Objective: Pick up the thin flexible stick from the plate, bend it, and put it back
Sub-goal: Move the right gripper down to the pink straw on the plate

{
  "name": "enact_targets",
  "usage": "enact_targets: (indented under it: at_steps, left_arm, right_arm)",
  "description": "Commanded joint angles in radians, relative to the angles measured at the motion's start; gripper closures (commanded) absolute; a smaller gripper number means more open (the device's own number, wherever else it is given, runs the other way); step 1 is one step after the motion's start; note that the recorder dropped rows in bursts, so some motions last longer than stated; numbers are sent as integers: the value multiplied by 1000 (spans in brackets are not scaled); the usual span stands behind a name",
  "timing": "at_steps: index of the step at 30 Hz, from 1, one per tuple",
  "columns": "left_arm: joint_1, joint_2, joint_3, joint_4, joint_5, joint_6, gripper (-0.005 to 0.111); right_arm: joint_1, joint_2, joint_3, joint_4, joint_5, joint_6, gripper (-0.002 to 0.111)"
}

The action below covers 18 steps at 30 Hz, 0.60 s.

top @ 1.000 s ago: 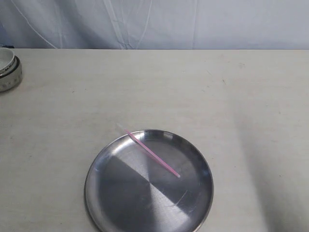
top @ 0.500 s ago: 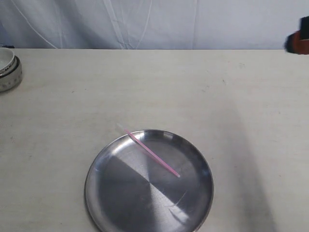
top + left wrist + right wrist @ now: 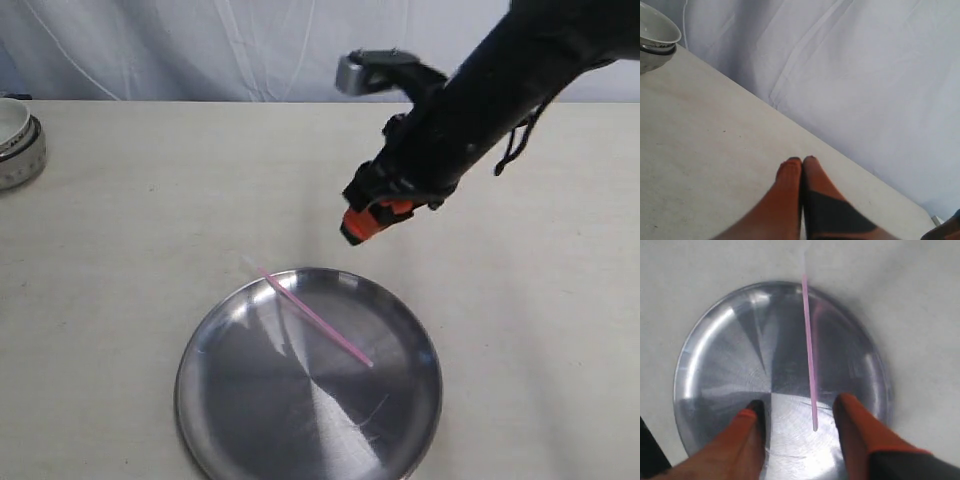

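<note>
The thin pink stick (image 3: 315, 317) lies straight across the far half of the steel plate (image 3: 250, 400), with its pale end (image 3: 249, 264) poking over the far-left rim. My right gripper (image 3: 363, 224) hangs in the air over the table just beyond the plate's far rim. In the right wrist view it is open (image 3: 799, 407) above the plate (image 3: 725, 365), and the near end of the stick (image 3: 810, 365) lies between the two orange fingers, untouched. My left gripper (image 3: 801, 161) is shut on nothing over bare table; the exterior view does not show it.
A small white bowl (image 3: 15, 140) with a dark rim stands at the table's far left edge, and it shows again as the bowl (image 3: 655, 35) in the left wrist view. A white cloth backdrop (image 3: 300, 45) hangs behind the table.
My right arm has swung in from the upper right, where only its edge showed before, to hover by the plate's far rim. Stick and plate have not moved.
</note>
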Motion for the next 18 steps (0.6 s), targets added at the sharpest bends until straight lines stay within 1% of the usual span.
enact_targets:
  at_steps: [1, 7, 9, 18]
  left_arm:
    - [-5, -4, 4, 14, -2, 1, 107]
    - [-5, -4, 4, 23, -9, 1, 107]
    - [-5, -4, 4, 23, -9, 1, 107]
    - [-5, -4, 4, 23, -9, 1, 107]
  right_arm:
    - [91, 94, -38, -125, 1, 53, 63]
    - [195, 174, -38, -357, -8, 146, 63]
    - [220, 190, -38, -403, -15, 177, 63]
    - [277, 233, -39, -417, -66, 220, 63]
